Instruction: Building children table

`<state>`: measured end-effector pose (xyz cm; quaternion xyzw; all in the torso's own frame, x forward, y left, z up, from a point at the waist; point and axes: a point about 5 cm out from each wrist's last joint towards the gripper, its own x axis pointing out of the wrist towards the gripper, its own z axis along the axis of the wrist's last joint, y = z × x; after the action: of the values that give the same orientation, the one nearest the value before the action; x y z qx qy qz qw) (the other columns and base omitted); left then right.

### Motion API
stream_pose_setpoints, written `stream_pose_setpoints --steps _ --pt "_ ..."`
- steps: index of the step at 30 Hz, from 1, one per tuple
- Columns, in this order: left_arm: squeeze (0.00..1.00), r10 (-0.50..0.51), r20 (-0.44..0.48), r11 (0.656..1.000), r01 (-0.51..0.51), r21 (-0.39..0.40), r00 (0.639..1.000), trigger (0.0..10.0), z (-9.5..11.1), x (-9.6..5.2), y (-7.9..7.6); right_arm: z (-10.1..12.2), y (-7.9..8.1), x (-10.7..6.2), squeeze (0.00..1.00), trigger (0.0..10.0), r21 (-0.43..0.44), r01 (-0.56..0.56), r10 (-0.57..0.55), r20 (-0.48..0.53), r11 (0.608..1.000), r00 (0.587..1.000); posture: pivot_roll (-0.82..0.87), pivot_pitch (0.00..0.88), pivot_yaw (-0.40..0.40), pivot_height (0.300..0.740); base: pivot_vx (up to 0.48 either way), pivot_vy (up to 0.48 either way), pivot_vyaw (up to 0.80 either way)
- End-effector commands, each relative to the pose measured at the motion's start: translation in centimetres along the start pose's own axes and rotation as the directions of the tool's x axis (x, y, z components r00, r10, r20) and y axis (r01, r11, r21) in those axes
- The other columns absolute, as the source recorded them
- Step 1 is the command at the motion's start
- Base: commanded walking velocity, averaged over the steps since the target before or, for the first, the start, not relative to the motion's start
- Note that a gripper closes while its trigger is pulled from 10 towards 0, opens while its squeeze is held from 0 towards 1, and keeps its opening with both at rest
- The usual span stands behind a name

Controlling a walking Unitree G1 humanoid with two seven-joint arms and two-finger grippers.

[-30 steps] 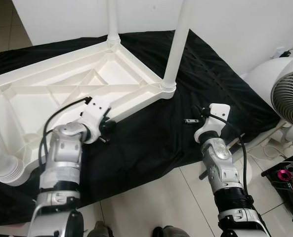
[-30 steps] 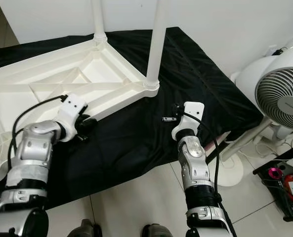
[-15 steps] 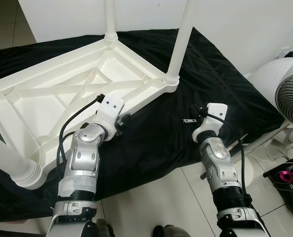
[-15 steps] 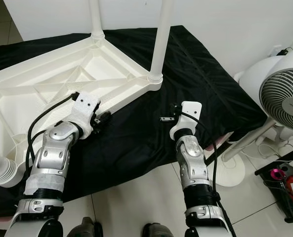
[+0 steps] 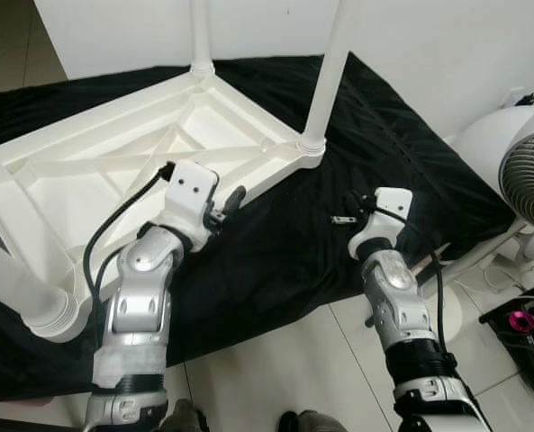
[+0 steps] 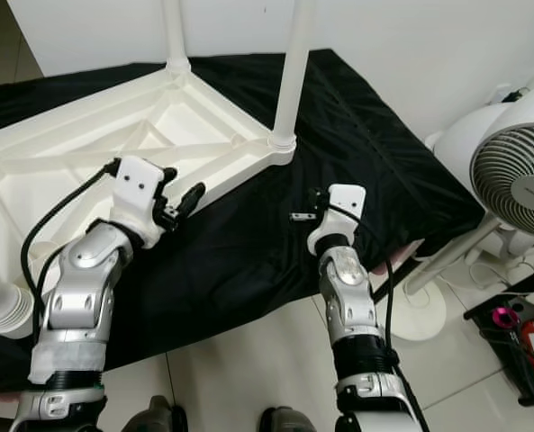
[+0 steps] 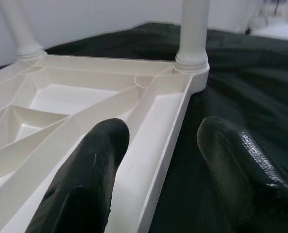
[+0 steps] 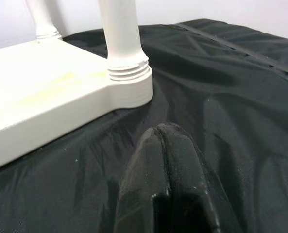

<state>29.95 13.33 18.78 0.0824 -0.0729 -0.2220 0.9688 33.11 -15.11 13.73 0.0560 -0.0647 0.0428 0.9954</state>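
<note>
Black cloth (image 5: 276,243) spread over a work table on the tiled floor (image 5: 285,360), white wall (image 5: 429,45) at the far side. White plastic table (image 5: 113,171) lies upside down on the cloth, taking up the left and far-left part of the scene, ribbed underside facing up. Legs stand screwed into its corners: one at the far corner (image 5: 201,36), one at the right corner (image 5: 325,76), and a thick one at the near left (image 5: 19,292) (only the lower parts in frame). White fan (image 6: 514,180) stands on the floor at the right, off the cloth, with a pink item (image 5: 519,318) near it at the far right edge.

Left gripper (image 5: 226,205) is raised over the table's near-right edge rail, fingers (image 7: 93,179) spread wide with nothing between them; the wrist view looks along the rail (image 7: 158,160) toward the right-corner leg (image 7: 192,29). Right gripper (image 5: 358,209) sits low over bare cloth to the right of the table, near the right-corner leg (image 8: 122,34) but apart from it, fingers (image 8: 165,184) pressed together, empty. Small metal piece (image 5: 342,219) at the left of the right gripper is part of it.
</note>
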Motion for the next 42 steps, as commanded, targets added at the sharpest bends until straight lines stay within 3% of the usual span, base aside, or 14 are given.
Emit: stream_pose_setpoints --steps 1,4,9,13,15,16,18,19,23,24,29,32,37,42 --pt "0.0 -0.025 0.011 1.0 0.025 -0.013 1.0 10.0 0.2 -0.4 0.0 -0.1 -0.2 0.0 0.0 10.0 -0.009 0.008 -0.008 -0.002 1.0 1.0 0.0 0.074 -0.007 0.74 0.0 0.0 0.0" --pt "0.0 0.02 0.032 0.999 -0.021 0.029 0.999 10.0 0.1 -3.3 1.0 -0.3 -0.1 0.3 0.0 10.0 -0.013 0.008 -0.008 -0.006 1.0 1.0 0.05 0.077 -0.019 0.74 0.0 0.0 0.0" --pt "0.0 0.048 -0.008 0.997 -0.048 0.056 0.999 10.0 -0.7 -4.8 1.0 -0.5 0.2 0.5 0.0 10.0 -0.016 0.001 -0.001 -0.011 1.0 1.0 0.06 0.079 -0.024 0.74 0.0 0.0 0.0" --pt "0.0 0.004 -0.016 0.993 -0.002 0.119 1.0 10.0 -0.6 -6.9 0.1 -0.4 0.8 1.1 0.0 10.0 -0.016 -0.025 0.024 -0.01 1.0 1.0 0.11 0.085 -0.043 0.74 0.0 0.0 0.0" --pt "0.0 -0.099 -0.011 0.984 0.099 0.146 0.995 10.0 0.4 -9.5 -0.8 -0.3 1.2 1.7 0.0 10.0 -0.012 -0.042 0.042 -0.01 0.999 0.999 0.13 0.09 -0.054 0.74 0.0 0.0 0.0" --pt "0.0 -0.099 -0.011 0.984 0.099 0.146 0.995 10.0 0.4 -9.5 -0.8 -0.3 1.2 1.7 0.0 10.0 -0.012 -0.042 0.042 -0.01 0.999 0.999 0.13 0.09 -0.054 0.74 0.0 0.0 0.0" --pt "0.0 -0.147 -0.034 0.981 0.15 0.126 0.989 10.0 1.4 -11.9 -0.4 -0.3 1.9 2.2 0.0 10.0 -0.006 -0.072 0.072 -0.017 0.997 0.997 0.18 0.094 -0.092 0.74 0.0 0.0 0.0" --pt "0.0 -0.147 -0.034 0.981 0.15 0.126 0.989 10.0 1.4 -11.9 -0.4 -0.3 1.9 2.2 0.0 10.0 -0.006 -0.072 0.072 -0.017 0.997 0.997 0.18 0.094 -0.092 0.74 0.0 0.0 0.0" --pt "0.0 -0.222 -0.118 0.968 0.233 0.089 0.968 10.0 1.8 -16.2 0.3 -0.2 3.2 3.0 0.0 10.0 -0.01 -0.138 0.138 -0.022 0.99 0.99 0.2 0.095 -0.119 0.74 0.0 0.0 0.0" --pt "0.0 -0.222 -0.118 0.968 0.233 0.089 0.968 10.0 1.8 -16.2 0.3 -0.2 3.2 3.0 0.0 10.0 -0.01 -0.138 0.138 -0.022 0.99 0.99 0.2 0.095 -0.119 0.74 0.0 0.0 0.0" --pt "0.0 -0.24 -0.203 0.965 0.256 0.062 0.949 10.0 2.0 -19.7 0.3 0.1 3.5 3.7 0.0 10.0 -0.02 -0.163 0.162 -0.023 0.986 0.986 0.23 0.101 -0.134 0.74 0.0 0.0 0.0" --pt "0.0 -0.238 -0.216 0.966 0.254 0.052 0.947 10.0 2.1 -20.2 0.3 0.1 3.5 3.7 0.0 10.0 -0.021 -0.163 0.162 -0.024 0.986 0.986 0.24 0.102 -0.135 0.74 0.0 0.0 0.0" --pt "0.0 -0.171 -0.297 0.974 0.206 0.091 0.94 10.0 2.1 -21.7 1.3 0.0 3.4 4.0 0.0 10.0 -0.019 -0.161 0.161 -0.027 0.987 0.987 0.25 0.102 -0.138 0.74 0.0 0.0 0.0" --pt "0.0 -0.012 -0.458 0.97 0.122 0.212 0.889 10.0 3.0 -24.7 5.6 -0.3 3.7 4.1 0.0 10.0 -0.012 -0.167 0.167 -0.029 0.986 0.986 0.26 0.099 -0.127 0.74 0.0 0.0 0.0"
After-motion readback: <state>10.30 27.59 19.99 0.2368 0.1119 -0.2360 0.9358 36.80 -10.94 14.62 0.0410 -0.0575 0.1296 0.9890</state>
